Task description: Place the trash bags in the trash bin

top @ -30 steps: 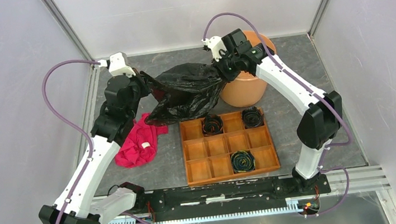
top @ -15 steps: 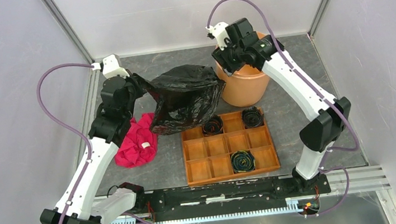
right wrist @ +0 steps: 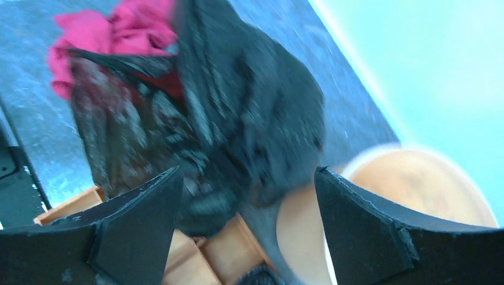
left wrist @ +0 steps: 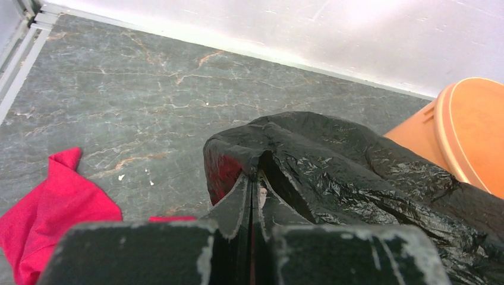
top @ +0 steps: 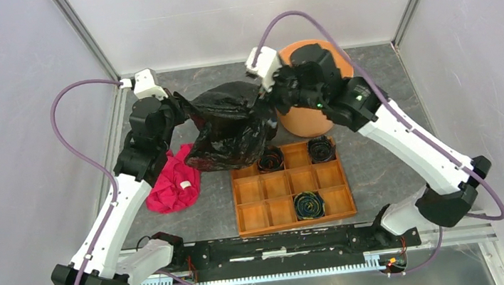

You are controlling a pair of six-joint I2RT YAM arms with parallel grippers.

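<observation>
Top external view tells you the right claw has let go. A second ago it pinched the bag near the bin; now its jaws stand spread at the bag's right side, gripping nothing. Your left claw alone holds the bag, pressed together on a fold of its edge. The bag hangs just left of the bin, over the tray's far corner, not yet inside. You probably need a fresh grip before lifting it in.

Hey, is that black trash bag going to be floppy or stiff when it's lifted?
Likely floppy: the trash bag sags in crinkled folds from the left claw pinching its edge. Probably light, as the film looks thin and see-through. Its gloss suggests it could slip.
</observation>
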